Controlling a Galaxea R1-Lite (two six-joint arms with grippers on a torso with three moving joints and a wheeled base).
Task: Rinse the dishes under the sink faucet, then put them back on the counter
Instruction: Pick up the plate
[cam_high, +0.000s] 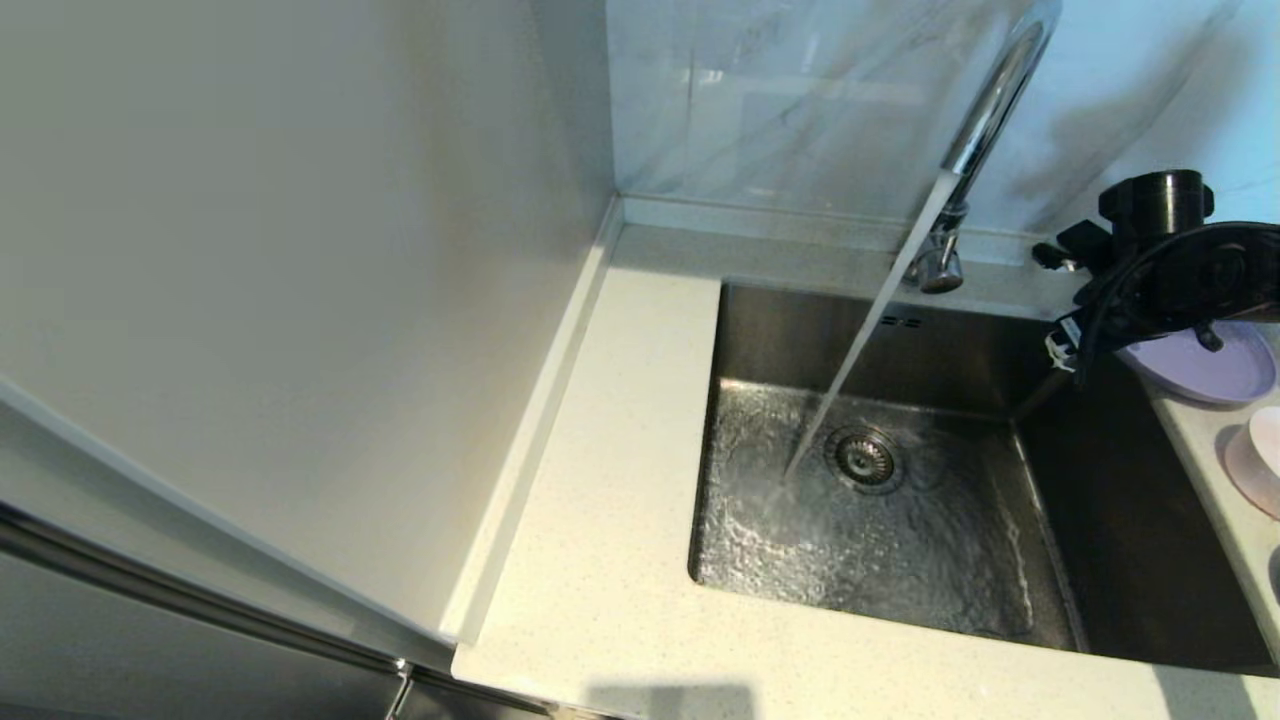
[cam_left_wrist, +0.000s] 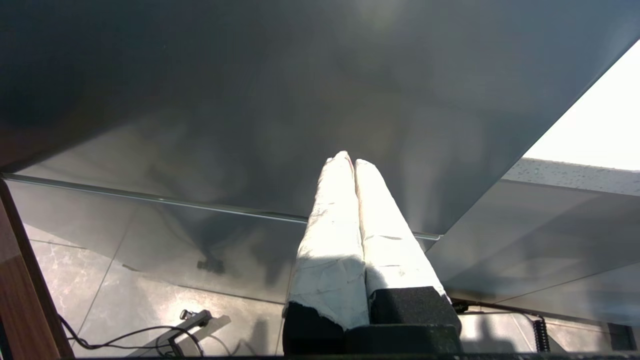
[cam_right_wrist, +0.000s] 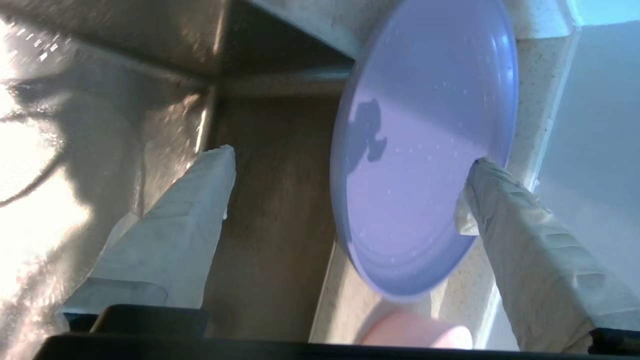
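The chrome sink faucet (cam_high: 985, 110) is running, and its stream falls into the steel basin (cam_high: 900, 560) near the drain (cam_high: 862, 458). The lavender plate (cam_high: 1215, 370) lies on the counter right of the basin, one edge hanging over the basin. My right gripper (cam_right_wrist: 353, 157) hovers open over the plate (cam_right_wrist: 425, 150), one finger above the basin and the other by the plate's far rim, holding nothing. The small pale bowl (cam_high: 1268, 440) sits on the counter at the right edge. My left gripper (cam_left_wrist: 352, 160) is shut and empty, parked low beside a cabinet.
The cream speckled counter (cam_high: 600, 500) runs left of and in front of the basin, with a low rim against the walls. A tall pale panel (cam_high: 300, 300) stands at the left. Water ripples across the basin floor.
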